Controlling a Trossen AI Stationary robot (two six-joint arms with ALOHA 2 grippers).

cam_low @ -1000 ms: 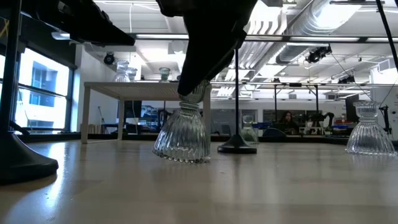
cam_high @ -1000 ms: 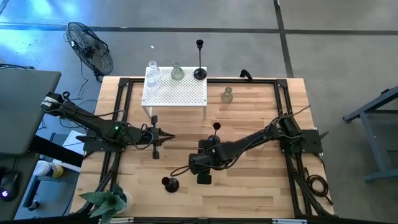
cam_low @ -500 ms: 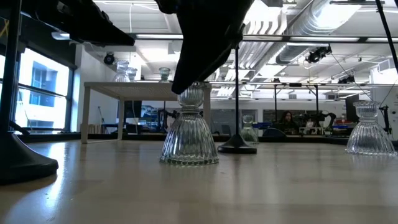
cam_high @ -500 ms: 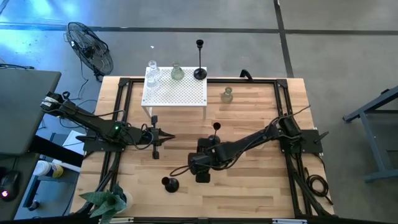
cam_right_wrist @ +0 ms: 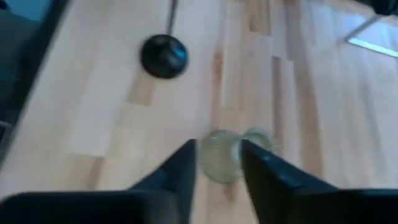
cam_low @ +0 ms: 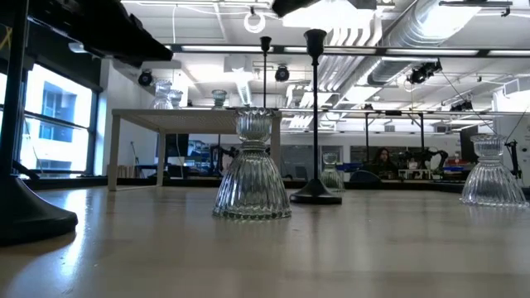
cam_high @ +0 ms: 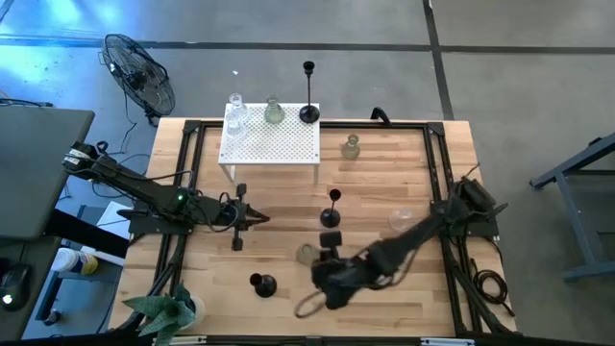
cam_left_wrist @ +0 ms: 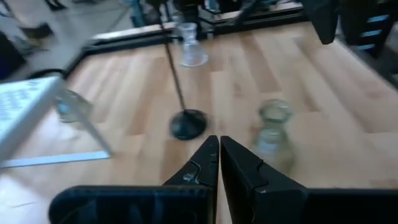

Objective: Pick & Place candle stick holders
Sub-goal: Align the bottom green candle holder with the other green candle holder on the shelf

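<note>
Ribbed glass holder [cam_high: 306, 254] stands upright on the table [cam_high: 384, 183], free of any grip, just beside the black stemmed holder [cam_high: 331, 217]. Right gripper [cam_right_wrist: 217, 163] sits above the glass holder, fingers apart, empty. Left gripper [cam_left_wrist: 219, 155] waits farther off across the table, fingers together.

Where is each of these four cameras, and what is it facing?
High: overhead, looking down on both arms and the white perforated table.
Low: table height, facing a clear glass holder; both grippers partly visible.
Left wrist: past the shut left gripper.
Right wrist: past the open right gripper.
All four show that glass holder.
</note>
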